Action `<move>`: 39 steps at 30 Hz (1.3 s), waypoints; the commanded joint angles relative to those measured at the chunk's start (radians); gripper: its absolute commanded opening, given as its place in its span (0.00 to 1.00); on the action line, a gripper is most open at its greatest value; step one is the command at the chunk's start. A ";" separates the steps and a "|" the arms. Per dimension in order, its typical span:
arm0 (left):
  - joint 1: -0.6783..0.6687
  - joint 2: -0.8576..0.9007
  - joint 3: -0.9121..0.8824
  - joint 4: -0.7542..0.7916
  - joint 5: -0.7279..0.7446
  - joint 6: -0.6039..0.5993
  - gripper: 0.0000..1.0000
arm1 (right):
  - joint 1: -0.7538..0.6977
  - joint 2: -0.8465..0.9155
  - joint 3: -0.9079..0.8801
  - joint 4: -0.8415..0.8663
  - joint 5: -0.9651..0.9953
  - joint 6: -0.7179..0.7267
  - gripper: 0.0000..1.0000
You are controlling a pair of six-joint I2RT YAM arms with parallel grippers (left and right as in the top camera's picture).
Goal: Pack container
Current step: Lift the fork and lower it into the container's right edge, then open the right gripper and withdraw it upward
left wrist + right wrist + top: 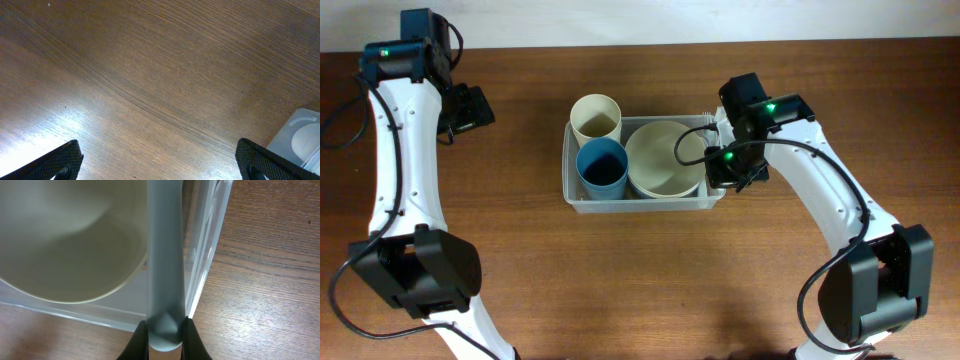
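The clear rectangular container [573,195] stands mid-table and holds a cream cup [596,117], a blue cup [602,168] and a cream bowl [666,158]. At its right end, my right gripper [722,166] is shut on a flat grey utensil handle [164,255]. In the right wrist view, that gripper [165,332] pinches the handle's rounded end. The handle runs along the inside of the container's right wall [210,245], beside the bowl [70,240]; its far end is out of view. My left gripper [470,108] hangs open over bare table far to the left, and in its wrist view the gripper [162,165] holds nothing.
A corner of the container [300,135] shows at the lower right of the left wrist view. Brown wooden tabletop [640,280] surrounds the container on all sides. Both arm bases stand at the near edge.
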 commanded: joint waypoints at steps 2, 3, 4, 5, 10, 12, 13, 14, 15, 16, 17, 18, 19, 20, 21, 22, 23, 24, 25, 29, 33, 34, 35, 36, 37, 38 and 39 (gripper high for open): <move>0.003 0.009 -0.002 0.002 0.004 -0.014 1.00 | 0.007 -0.014 -0.008 0.011 -0.012 0.006 0.24; 0.003 0.009 -0.002 0.002 0.004 -0.014 1.00 | 0.007 -0.014 -0.008 0.011 -0.012 0.006 0.29; 0.003 0.009 -0.002 0.002 0.004 -0.014 1.00 | 0.007 -0.014 -0.008 0.012 -0.012 0.006 0.35; 0.003 0.009 -0.002 0.002 0.004 -0.014 1.00 | 0.007 -0.014 -0.008 0.012 -0.012 0.006 0.37; 0.003 0.009 -0.002 0.002 0.004 -0.014 1.00 | 0.007 -0.014 -0.008 0.013 -0.012 0.006 0.40; 0.003 0.009 -0.002 0.002 0.004 -0.014 1.00 | 0.007 -0.014 -0.008 0.015 -0.012 0.006 0.40; 0.003 0.009 -0.002 0.002 0.004 -0.014 1.00 | 0.007 -0.014 -0.008 0.016 -0.013 0.006 0.40; 0.003 0.009 -0.002 0.002 0.004 -0.014 1.00 | 0.007 -0.014 -0.007 0.016 -0.013 0.006 0.40; 0.003 0.009 -0.002 0.002 0.004 -0.014 1.00 | 0.007 -0.014 -0.004 0.014 -0.013 0.006 0.41; 0.003 0.009 -0.002 0.002 0.004 -0.014 1.00 | 0.005 -0.016 0.005 0.005 -0.013 0.006 0.43; 0.003 0.009 -0.002 0.002 0.004 -0.014 1.00 | 0.005 -0.016 0.020 -0.008 -0.012 0.005 0.43; 0.003 0.009 -0.002 0.002 0.004 -0.014 1.00 | 0.005 -0.018 0.042 -0.029 -0.012 0.005 0.44; 0.003 0.009 -0.002 0.002 0.004 -0.014 1.00 | 0.005 -0.019 0.071 -0.052 -0.011 0.004 0.45; 0.003 0.009 -0.002 0.002 0.004 -0.014 1.00 | 0.005 -0.023 0.103 -0.077 -0.011 -0.004 0.48; 0.003 0.009 -0.002 0.002 0.004 -0.014 1.00 | 0.005 -0.027 0.140 -0.105 -0.007 -0.014 0.50; 0.003 0.009 -0.002 0.002 0.004 -0.014 1.00 | 0.004 -0.032 0.180 -0.136 0.003 -0.014 0.52; 0.003 0.009 -0.002 0.002 0.004 -0.014 1.00 | 0.003 -0.037 0.225 -0.169 0.022 -0.014 0.56; 0.003 0.009 -0.002 0.002 0.004 -0.014 1.00 | -0.002 -0.041 0.271 -0.203 0.039 -0.014 0.62; 0.003 0.009 -0.002 0.002 0.004 -0.014 1.00 | -0.006 -0.044 0.317 -0.237 0.057 -0.015 0.68; 0.003 0.009 -0.002 0.002 0.004 -0.014 1.00 | -0.034 -0.056 0.471 -0.366 0.130 -0.018 0.93; 0.003 0.009 -0.002 0.002 0.004 -0.014 1.00 | -0.084 -0.066 0.570 -0.476 0.190 -0.018 0.99; 0.003 0.009 -0.002 0.002 0.004 -0.014 1.00 | -0.100 -0.067 0.584 -0.499 0.206 -0.017 0.99; 0.003 0.009 -0.002 0.002 0.004 -0.014 1.00 | -0.117 -0.067 0.597 -0.523 0.216 -0.017 0.99; 0.003 0.009 -0.002 0.002 0.004 -0.014 1.00 | -0.134 -0.068 0.604 -0.532 0.219 -0.018 0.99; 0.003 0.009 -0.002 0.002 0.004 -0.014 1.00 | -0.151 -0.072 0.604 -0.532 0.219 -0.018 0.99; 0.003 0.009 -0.002 0.002 0.004 -0.014 1.00 | -0.169 -0.074 0.604 -0.532 0.219 -0.018 0.99; 0.003 0.009 -0.002 0.002 0.004 -0.014 1.00 | -0.185 -0.074 0.604 -0.532 0.218 -0.018 0.99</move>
